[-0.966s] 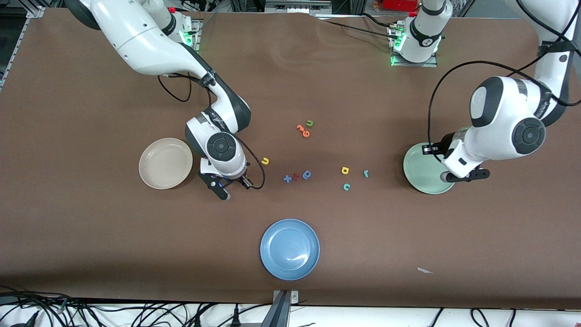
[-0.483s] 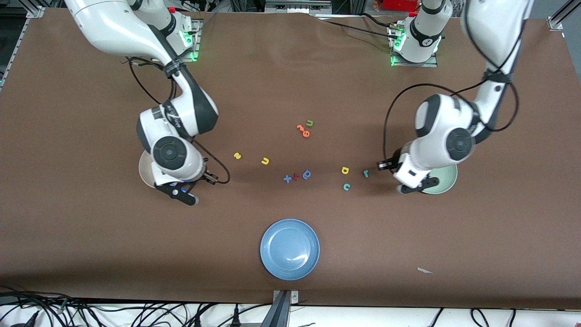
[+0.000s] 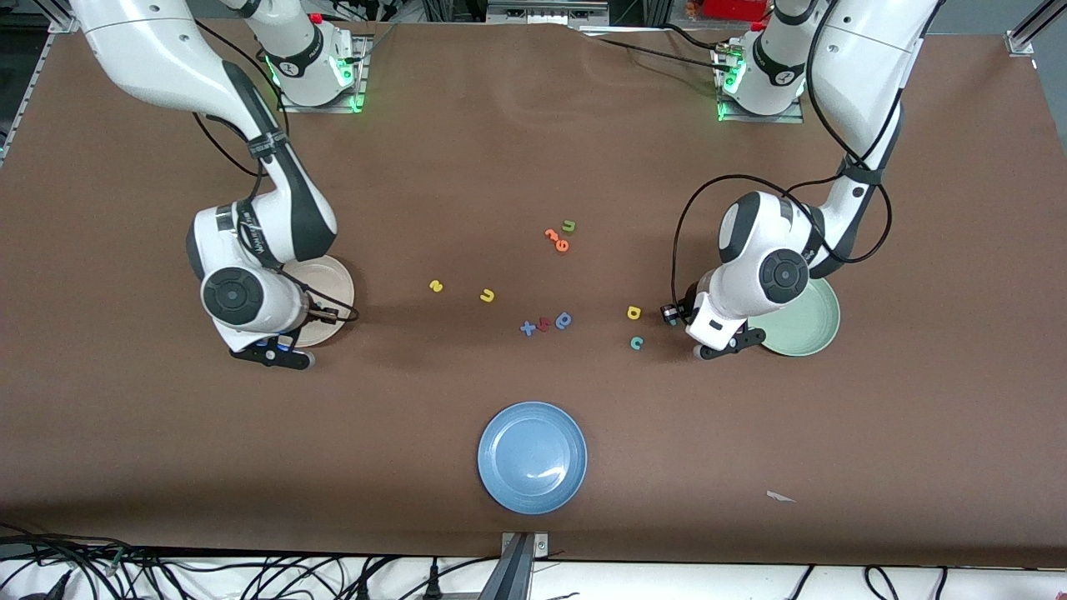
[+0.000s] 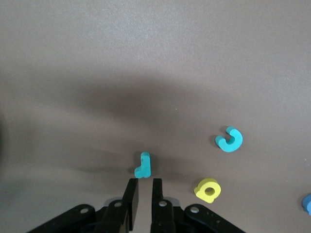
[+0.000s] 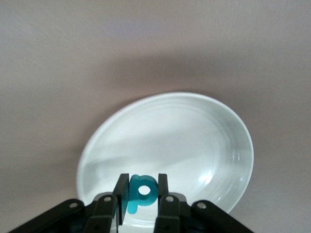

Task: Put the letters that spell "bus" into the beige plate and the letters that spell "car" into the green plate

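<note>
My right gripper (image 5: 141, 178) is shut on the teal b (image 5: 142, 190) and hangs over the rim of the beige plate (image 3: 335, 282), whose bowl (image 5: 194, 136) fills the right wrist view. My left gripper (image 4: 142, 182) stands low beside the green plate (image 3: 804, 327), open by a narrow gap with nothing between its fingers. The teal r (image 4: 143, 165) lies just ahead of its tips; the hand hides it in the front view. The yellow a (image 3: 633, 312) and teal c (image 3: 636, 342) lie beside that hand. The yellow s (image 3: 435, 286) and yellow u (image 3: 487, 295) lie mid-table.
A blue plate (image 3: 532, 457) stands near the table's front edge. Two orange letters (image 3: 557, 240) and a green u (image 3: 568, 225) lie mid-table, farther from the camera. A blue x, a red letter and a blue rounded letter (image 3: 563, 320) form a row between the u and the a.
My right arm has carried the b from beside the yellow letters to over the beige plate. My left arm has swung from over the green plate to the teal r, its fingers parting slightly.
</note>
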You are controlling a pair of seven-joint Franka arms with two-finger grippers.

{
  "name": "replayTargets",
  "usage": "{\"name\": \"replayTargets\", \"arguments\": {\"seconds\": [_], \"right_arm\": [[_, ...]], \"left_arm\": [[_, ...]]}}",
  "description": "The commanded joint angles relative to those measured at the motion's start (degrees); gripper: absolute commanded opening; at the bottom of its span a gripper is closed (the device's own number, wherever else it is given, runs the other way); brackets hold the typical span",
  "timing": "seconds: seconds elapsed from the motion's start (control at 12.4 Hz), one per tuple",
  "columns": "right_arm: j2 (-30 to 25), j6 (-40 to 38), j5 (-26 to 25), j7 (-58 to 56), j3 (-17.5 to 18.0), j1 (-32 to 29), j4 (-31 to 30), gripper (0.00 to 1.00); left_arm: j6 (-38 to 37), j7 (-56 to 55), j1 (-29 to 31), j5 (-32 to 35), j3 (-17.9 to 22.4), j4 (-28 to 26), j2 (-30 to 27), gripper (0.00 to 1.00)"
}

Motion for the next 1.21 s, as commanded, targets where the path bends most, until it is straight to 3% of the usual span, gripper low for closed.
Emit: {"name": "replayTargets", "arguments": {"seconds": [0.0,0.08,0.16,0.4,0.56,0.89,1.13], "right_arm": [[-4.04,9.17,2.15,-2.45,-0.26,-0.56,-10.57,0.23],[-4.04,10.86,2.15,-2.45,-0.34,-0.65,-11.37,0.68],[-4.65,10.35,2.15,-2.28,-0.34,-0.65,-11.03,0.99],[-7.2,5.27,2.93,2.52,0.88,-0.56,-8.58,0.99],[-7.73,2.62,3.64,11.13,6.13,-0.56,-6.73,0.99],[-5.19,7.43,3.73,30.73,13.17,-0.39,-6.9,0.99],[-2.12,13.41,2.94,40.07,16.0,0.66,-7.51,0.99]], "left_arm": [[0.67,-0.48,-0.83,0.01,0.66,0.57,0.72,0.19],[0.67,-1.27,-0.91,0.19,0.66,0.57,1.33,0.21],[0.67,-1.45,-1.18,0.72,0.66,0.83,1.85,0.21],[0.67,-4.69,-1.53,5.19,0.66,1.36,3.18,0.21],[0.76,-5.23,-1.71,5.47,0.58,1.36,3.44,0.21],[0.76,-6.98,-2.23,5.47,0.58,3.46,4.32,0.21],[0.76,-7.51,-2.23,5.38,0.58,3.91,4.41,0.21]]}}
